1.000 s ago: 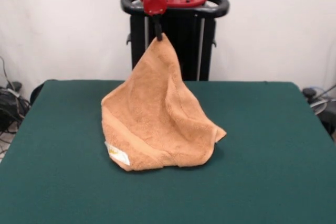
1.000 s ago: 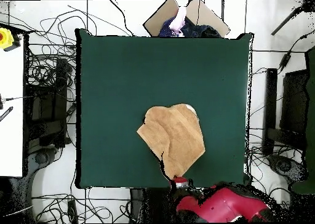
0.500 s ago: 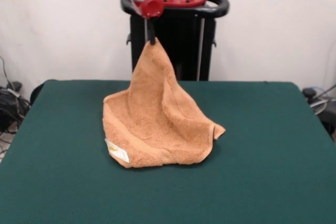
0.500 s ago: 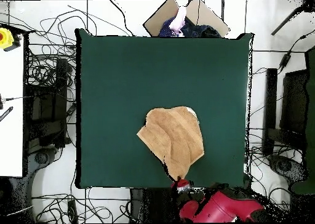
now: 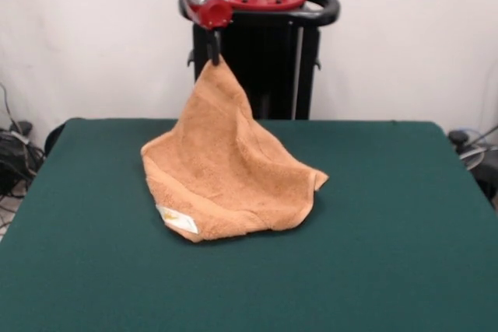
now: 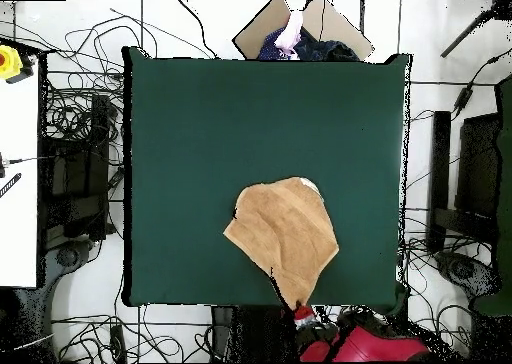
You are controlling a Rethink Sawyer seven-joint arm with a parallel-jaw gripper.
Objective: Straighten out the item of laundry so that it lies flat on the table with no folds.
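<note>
Gripper [image 5: 213, 46] position: raised above the table's [image 5: 405, 215] far edge, fingers clamped on one corner of the towel [image 5: 226, 169]. From that pinched corner the orange-tan towel hangs down in a tent-like cone, widening toward the tabletop. The lower portion rests on the green surface, bunched, with a rolled fold along the near edge. A small white label [image 5: 177, 219] with yellow print sits at the near left part of that fold. A loose corner points out to the right, lying on the felt.

In the overhead view the towel [image 6: 285, 230] appears as an irregular pointed patch in the table's [image 6: 200, 130] half nearer the robot base, tapering toward the gripper [image 6: 301, 311] at the table edge. Some cloth shows beyond the opposite edge, in a cardboard box [image 6: 262, 28]. Cables [image 6: 80, 110] lie on the floor around the table.
</note>
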